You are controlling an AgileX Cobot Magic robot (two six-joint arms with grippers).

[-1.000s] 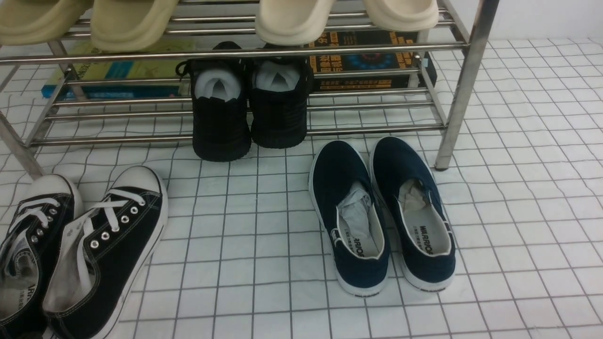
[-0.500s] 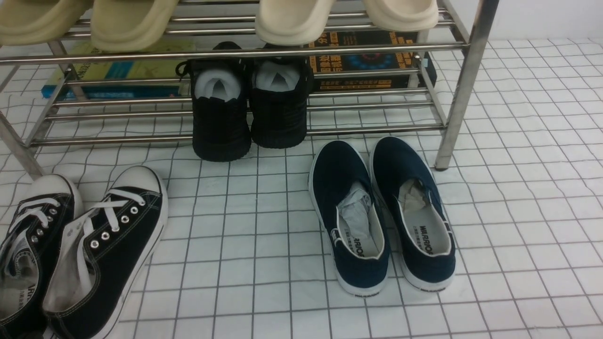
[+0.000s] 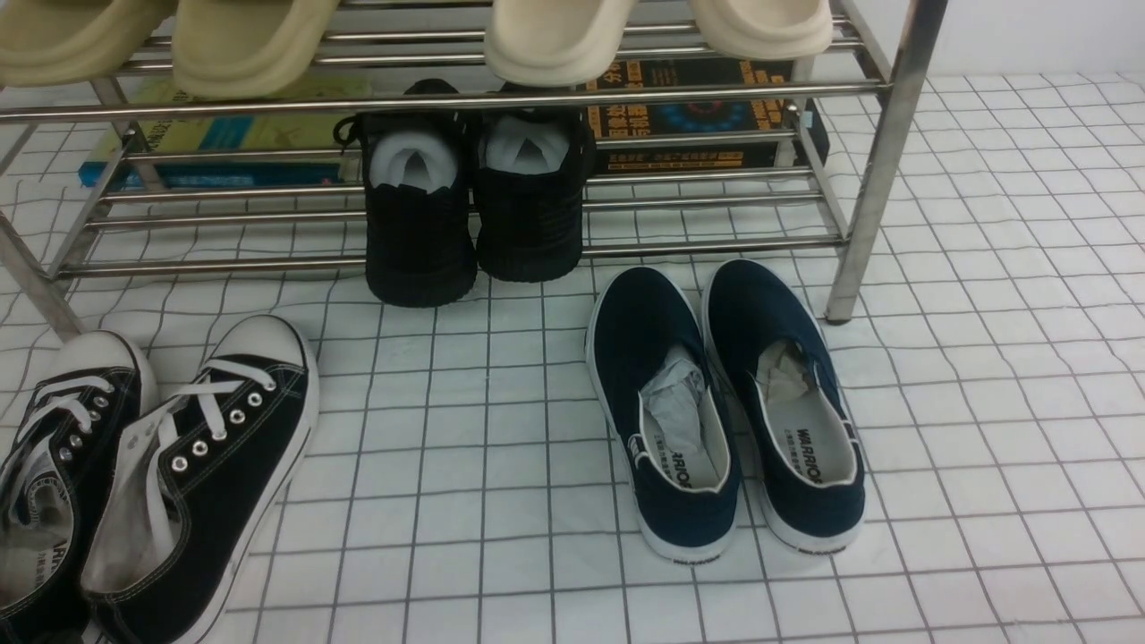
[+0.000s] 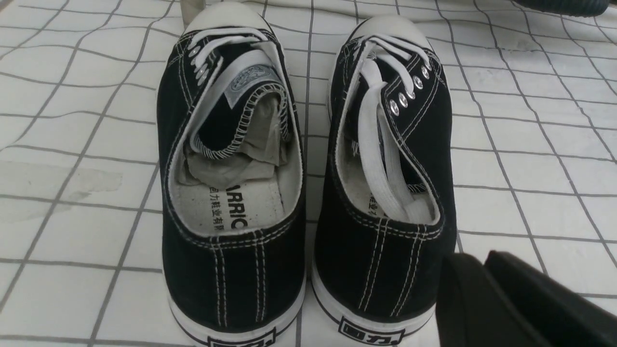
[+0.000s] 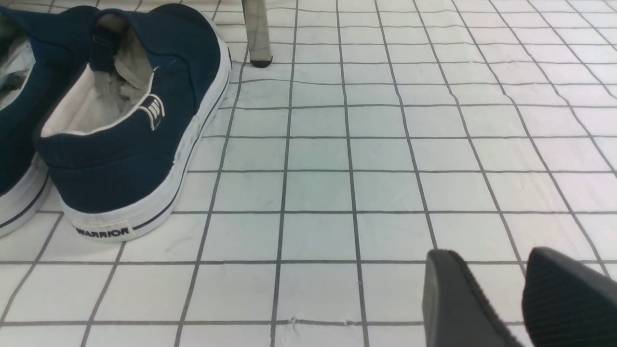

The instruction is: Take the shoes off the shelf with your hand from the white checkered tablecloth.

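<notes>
We see navy slip-ons [image 3: 725, 407] | black knit pair [image 3: 474, 210] | cream slippers [image 3: 555, 36] | boxes [image 3: 698, 116] behind.

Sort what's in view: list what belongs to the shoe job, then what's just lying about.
Job:
black canvas sneakers
steel shoe rack
checkered tablecloth
left end effector

Lying about:
navy slip-ons
all-black knit pair
cream slippers
books behind the rack
</notes>
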